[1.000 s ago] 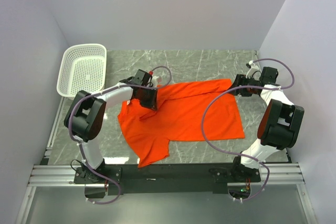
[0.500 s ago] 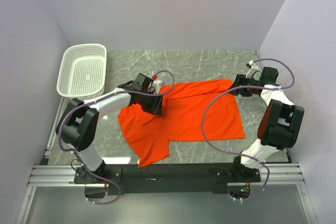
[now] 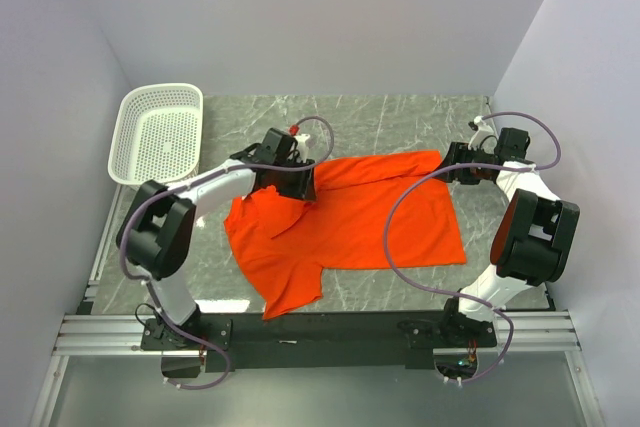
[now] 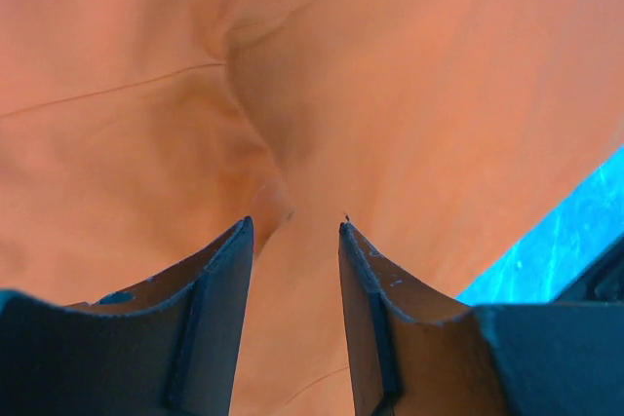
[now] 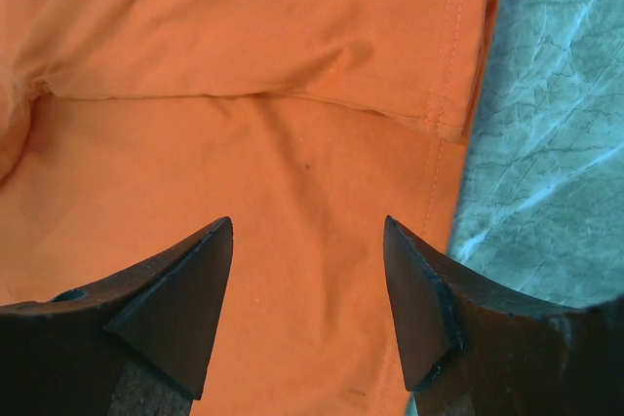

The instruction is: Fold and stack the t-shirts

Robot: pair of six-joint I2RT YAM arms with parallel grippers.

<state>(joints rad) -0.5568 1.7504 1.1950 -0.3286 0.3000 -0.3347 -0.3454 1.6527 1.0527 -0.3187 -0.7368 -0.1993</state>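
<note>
Orange t-shirt [image 3: 350, 222] lies spread flat mid-table, far edge doubled over, one sleeve poking toward the near edge at lower left. The table [image 3: 400, 117] is grey-green marble. Left gripper [image 3: 300, 187] sits low over the shirt's upper-left part, where the cloth bunches into creases. In the left wrist view its jaws are parted with a clear gap, wrinkled fabric right under the tips, nothing pinched: released. Right gripper [image 3: 447, 165] is at the shirt's far-right corner. In the right wrist view its jaws are spread wide above the cloth near the stitched hem, holding nothing; can't tell whether the tips touch the fabric. White perforated basket [image 3: 160, 134] sits at the far-left corner, apart from the shirt.
</note>
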